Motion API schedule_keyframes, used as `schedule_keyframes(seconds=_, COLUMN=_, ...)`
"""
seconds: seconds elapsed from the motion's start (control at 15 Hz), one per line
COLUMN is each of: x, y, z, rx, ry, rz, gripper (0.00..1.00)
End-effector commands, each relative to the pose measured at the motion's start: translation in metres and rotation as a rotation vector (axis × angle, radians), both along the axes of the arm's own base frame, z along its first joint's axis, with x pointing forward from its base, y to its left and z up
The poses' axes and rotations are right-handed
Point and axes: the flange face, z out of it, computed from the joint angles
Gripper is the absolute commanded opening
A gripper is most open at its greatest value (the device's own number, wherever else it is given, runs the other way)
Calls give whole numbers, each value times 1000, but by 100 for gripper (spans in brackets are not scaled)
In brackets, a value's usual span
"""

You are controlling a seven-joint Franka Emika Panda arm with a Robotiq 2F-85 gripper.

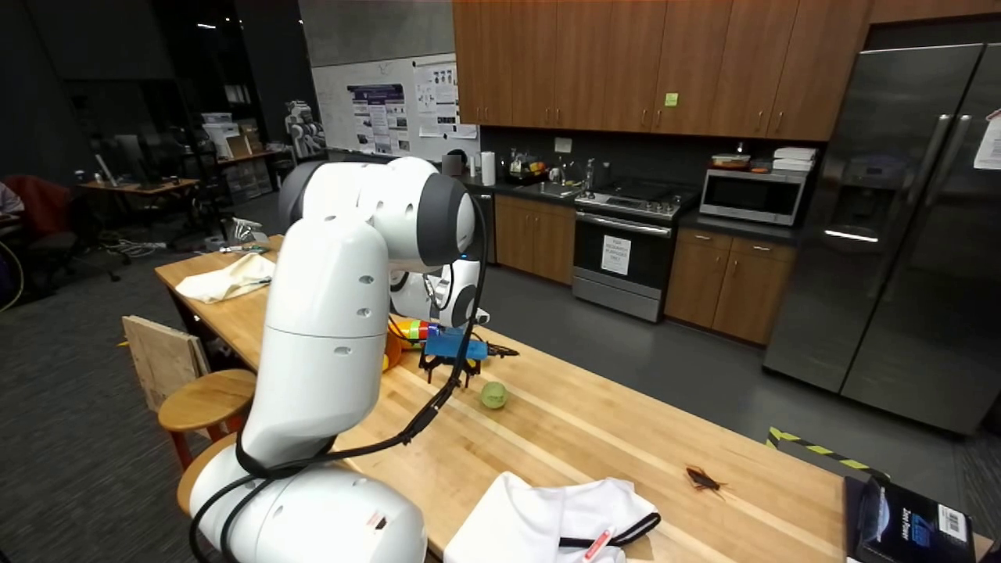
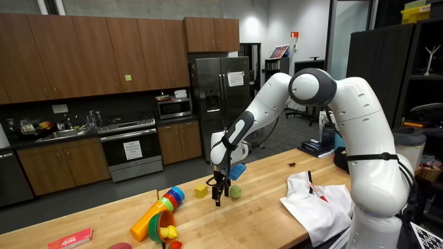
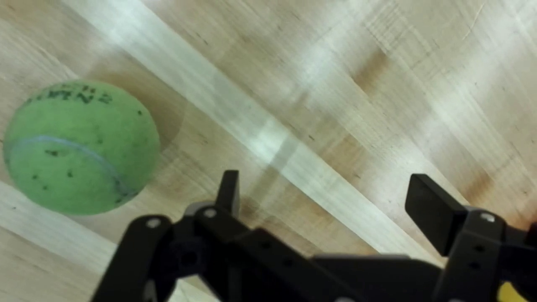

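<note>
My gripper (image 3: 325, 180) stands open above the wooden table, its black fingers wide apart with only tabletop between them. Nearest to it is a green tennis ball (image 3: 79, 147), resting on the table left of the fingers in the wrist view and not touching them. The ball (image 1: 493, 395) (image 2: 235, 191) shows close beside the gripper (image 1: 448, 381) (image 2: 222, 199) in both exterior views. A yellow block (image 2: 201, 191) lies on the gripper's opposite side. Just above the fingers is a flat blue piece (image 1: 453, 345) (image 2: 237, 172); whether it is fixed to the wrist I cannot tell.
Nested coloured cups (image 2: 157, 211), a green-and-orange bowl (image 2: 154, 226) with a yellow toy (image 2: 168, 231), and a red box (image 2: 71, 239) occupy one side. Towards the robot's base lies a white cloth (image 1: 539, 516) with a red marker (image 1: 598, 543). A brown insect-like object (image 1: 704, 478) lies beyond.
</note>
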Motion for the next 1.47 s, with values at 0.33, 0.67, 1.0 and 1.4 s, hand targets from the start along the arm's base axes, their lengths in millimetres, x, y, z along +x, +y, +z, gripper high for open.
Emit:
schedule_keyframes(seconds=0.33, x=-21, y=14, z=2, rx=76, ry=142, rz=446, gripper=100)
schedule_keyframes(seconds=0.67, x=-27, y=6, z=10, rx=68, ry=178, rz=661, gripper=100)
schedule_keyframes(seconds=1.0, x=-25, y=0, z=9, rx=56, ry=168, rz=755, gripper=68)
schedule_keyframes(seconds=1.4, x=-19, y=3, z=6, rx=-82, ry=100, rz=785, gripper=22)
